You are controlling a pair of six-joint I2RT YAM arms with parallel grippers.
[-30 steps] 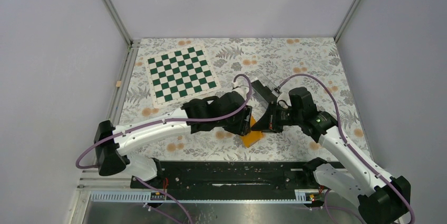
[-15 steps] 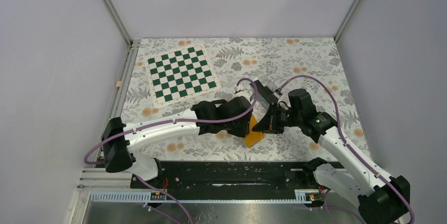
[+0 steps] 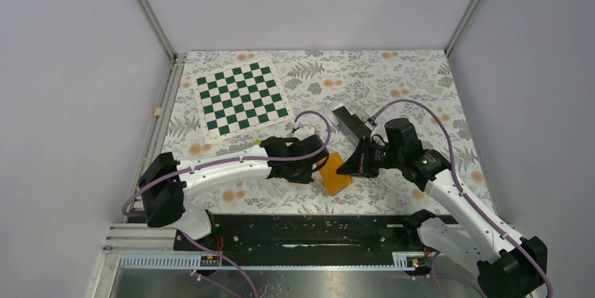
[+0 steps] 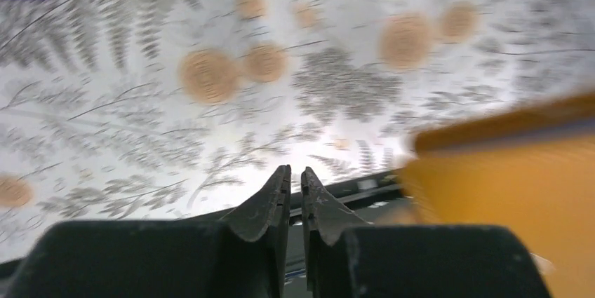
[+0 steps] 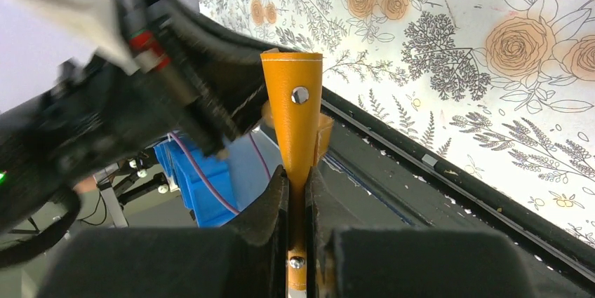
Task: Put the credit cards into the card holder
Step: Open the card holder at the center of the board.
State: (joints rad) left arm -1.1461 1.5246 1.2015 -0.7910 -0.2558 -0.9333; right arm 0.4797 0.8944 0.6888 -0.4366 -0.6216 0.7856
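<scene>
Top view. The right gripper (image 3: 353,165) is clamped on one edge of the orange wallet (image 3: 337,175), which is held up above the flowered cloth (image 3: 421,80). The left gripper (image 3: 313,166) sits just beside the wallet on the side away from the right gripper, and its black wrist hides their meeting point. Beyond the right gripper lies a dark flat piece (image 3: 353,121). It may be a card, but it is too small to tell. A green chessboard (image 3: 242,98) lies well beyond the left gripper.

Left wrist view. The two fingers are drawn almost together, with only a slit between them and nothing in it. The wallet is a blurred orange mass to their right, near but not between them. A dark rail (image 4: 365,186) runs just ahead of the tips.

Right wrist view. The fingers pinch the wallet, which stands edge-on straight ahead with its snap button (image 5: 300,92) facing the camera. The left arm (image 5: 91,116) crowds the space left of the wallet. A blue bin (image 5: 203,186) shows below the table edge.
</scene>
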